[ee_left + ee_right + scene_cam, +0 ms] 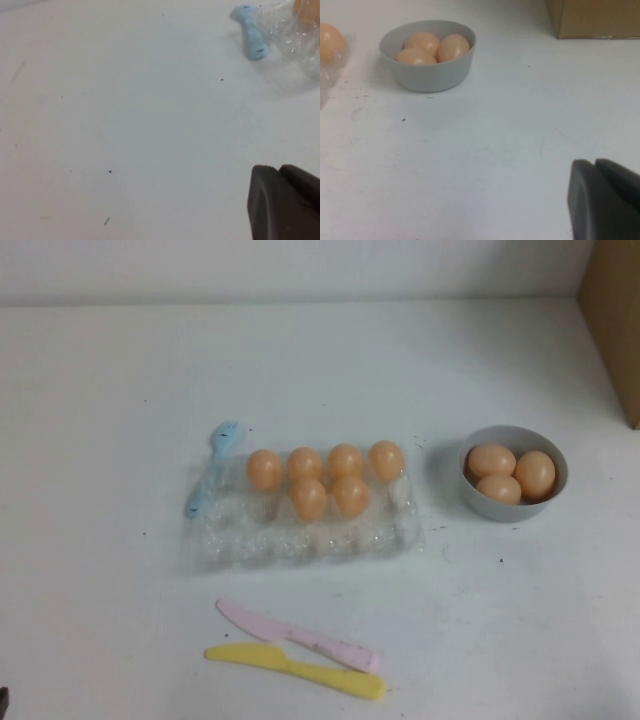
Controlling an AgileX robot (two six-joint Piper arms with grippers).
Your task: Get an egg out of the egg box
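White table (pixel 100 390) fills the view, wide and bare across the far side. On the far right edge stands a brown cardboard box (pixel 615 320), well apart from everything else.

Middle of the table: the egg box (pixel 300 540), a clear crinkly plastic tray, much wider than the bowl. Six eggs sit in it, all in its far half: four in the far row, two more just nearer. The egg (pixel 386 460) at the right end of the far row is the one closest to the bowl. The near cups of the tray hold nothing.

To the right of the egg box, a little apart, sits the grey bowl (pixel 480 502) with three eggs inside, bunched together and touching.

Near side now: a pink knife (pixel 300 636) and a yellow knife (pixel 300 670) lie side by side, just beside each other, both slanting toward the near right. Touching the left edge of the egg box lies a blue fork (pixel 212 472), prongs to the far side.

Left gripper (pixel 282 205): low over bare table at the near left, jaws pressed together, holding nothing, touching nothing.

Right gripper (pixel 605 200): over bare table at the near right, nearer than the bowl, dark fingers meeting with no gap, nothing in them.
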